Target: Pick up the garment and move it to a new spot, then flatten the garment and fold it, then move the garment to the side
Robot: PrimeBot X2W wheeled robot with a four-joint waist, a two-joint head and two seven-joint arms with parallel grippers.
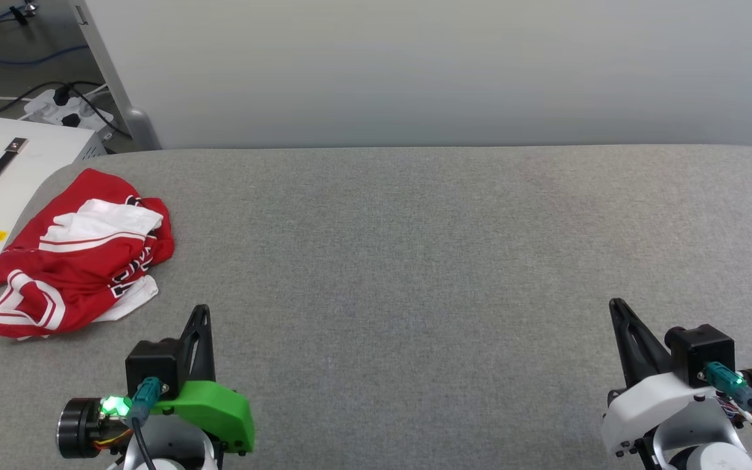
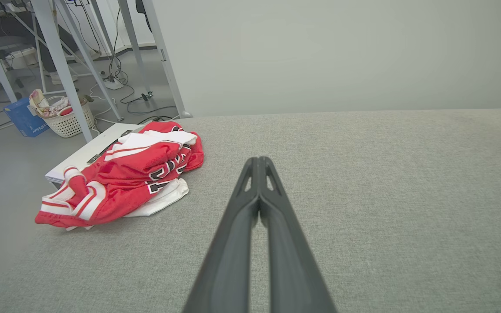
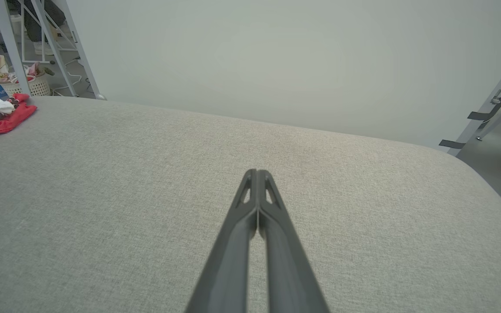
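The garment [image 1: 79, 254], a red jersey with white sleeves and striped trim, lies crumpled at the left edge of the grey padded table [image 1: 415, 261]. In the left wrist view the garment [image 2: 124, 174] sits ahead and to the left, with black white-outlined letters partly showing. My left gripper [image 1: 201, 312] is shut and empty, hovering near the table's front, a little to the right of the garment. My right gripper [image 1: 616, 305] is shut and empty at the far right front. A red corner of the garment [image 3: 2, 117] peeks in at the left of the right wrist view.
A white box [image 1: 4, 189] with a handle stands beside the table's left edge, just behind the garment. A power strip [image 1: 69, 111] and cables lie on the floor beyond. A white basket [image 2: 65, 119] stands on the floor. A pale wall panel [image 1: 415, 65] backs the table.
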